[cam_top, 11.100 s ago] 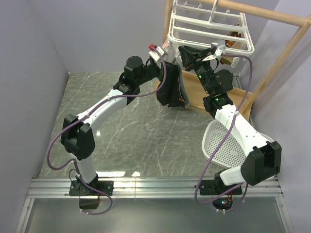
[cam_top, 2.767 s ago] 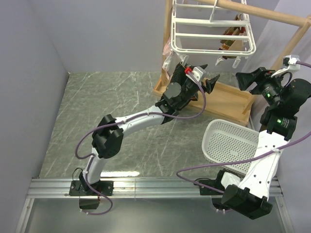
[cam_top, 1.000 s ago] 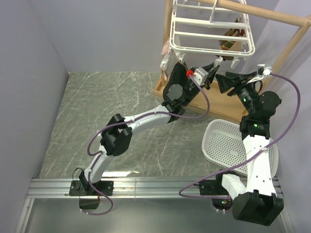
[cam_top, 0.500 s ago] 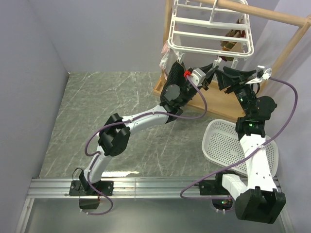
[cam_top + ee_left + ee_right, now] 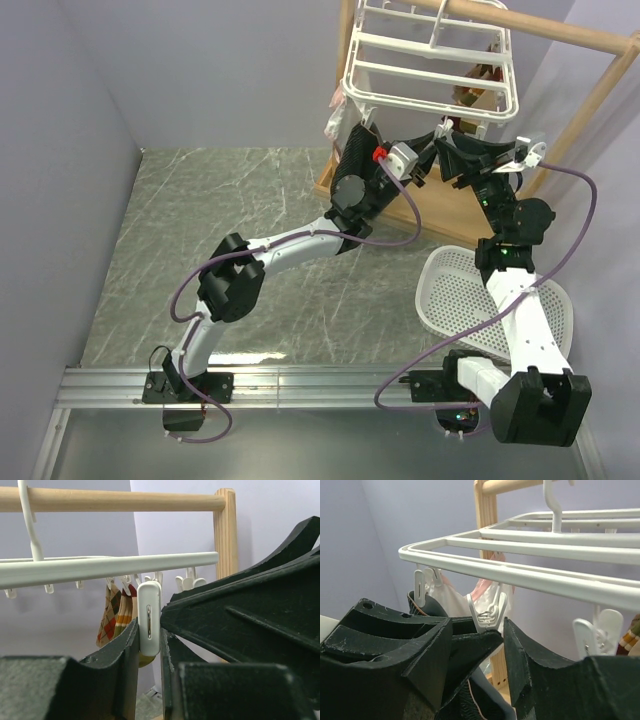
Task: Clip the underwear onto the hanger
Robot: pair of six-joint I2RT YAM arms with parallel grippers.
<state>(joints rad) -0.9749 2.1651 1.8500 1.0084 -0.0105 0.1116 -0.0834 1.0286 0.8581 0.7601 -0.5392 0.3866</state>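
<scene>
The white hanger (image 5: 430, 60) hangs by its hook from a wooden rail. The black underwear (image 5: 357, 150) dangles from a clip at its near-left corner; its pink-trimmed edge (image 5: 470, 700) runs below my left fingers. My left gripper (image 5: 432, 160) is raised under the front bar (image 5: 100, 565), its jaws (image 5: 150, 640) closed on the lower end of a white clip (image 5: 149, 625); no fabric shows between them. My right gripper (image 5: 448, 150) meets it from the right. Its open jaws (image 5: 477, 625) straddle that clip's spread handles (image 5: 487, 610) and the left fingertip (image 5: 475, 640).
The wooden frame (image 5: 570, 40) carries the hanger over a wooden tray base (image 5: 450, 210). A white perforated basket (image 5: 480, 300) lies under my right arm. A whitish pink-edged pouch (image 5: 487, 587) and argyle socks (image 5: 111, 615) hang from other clips (image 5: 594, 635).
My right gripper has swung left and up to the clip held by the left gripper, and its jaws have narrowed. The left arm has shifted right and up.
</scene>
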